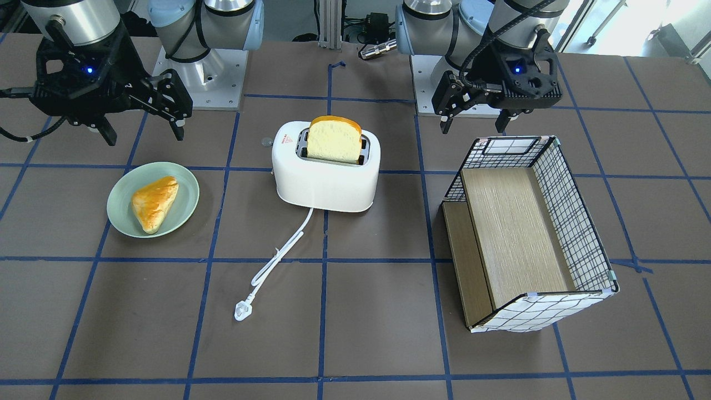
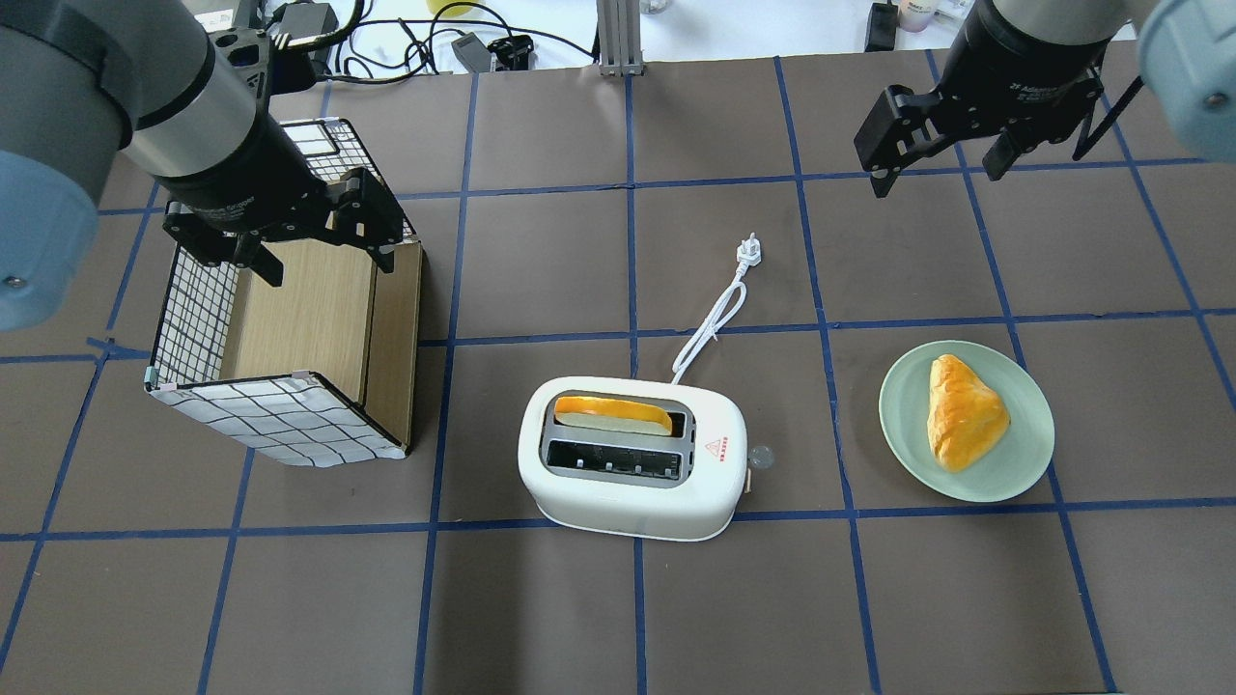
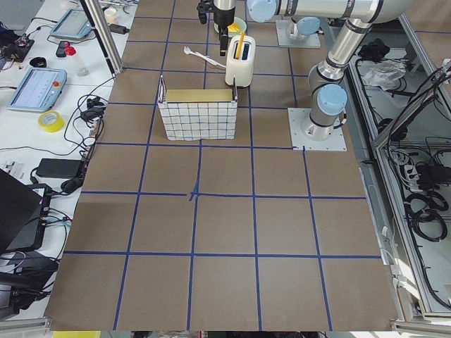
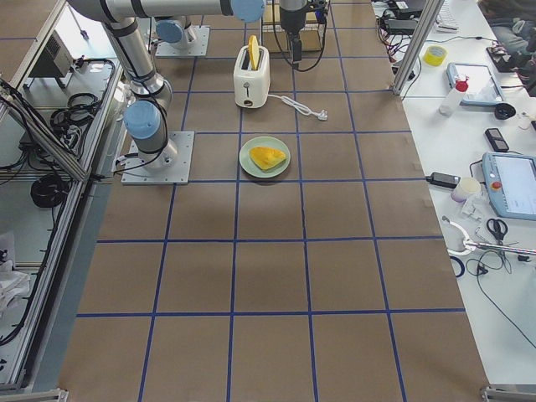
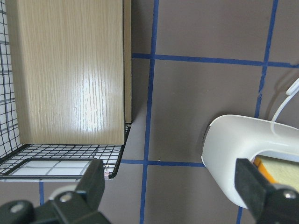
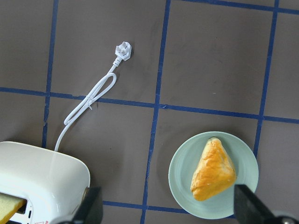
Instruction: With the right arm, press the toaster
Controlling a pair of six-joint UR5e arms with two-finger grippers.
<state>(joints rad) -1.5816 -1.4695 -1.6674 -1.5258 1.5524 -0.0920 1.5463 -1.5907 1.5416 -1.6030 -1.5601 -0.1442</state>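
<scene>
The white two-slot toaster (image 1: 328, 180) stands mid-table, also in the overhead view (image 2: 628, 502), with a bread slice (image 1: 335, 139) upright in one slot. Its white cord ends in a plug (image 1: 241, 310). My right gripper (image 1: 143, 133) is open and empty. It hangs above the table beyond the plate, well apart from the toaster, and also shows in the overhead view (image 2: 935, 174). Its wrist view shows the toaster's end (image 6: 42, 172) at lower left. My left gripper (image 1: 476, 126) is open and empty over the basket's edge (image 2: 326, 263).
A pale green plate (image 1: 119, 205) with a golden triangular pastry (image 1: 155, 201) lies on my right side of the toaster. A wire basket (image 1: 572, 222) with checked fabric and wooden panels stands on my left side. The cord (image 2: 710, 323) runs away from the toaster.
</scene>
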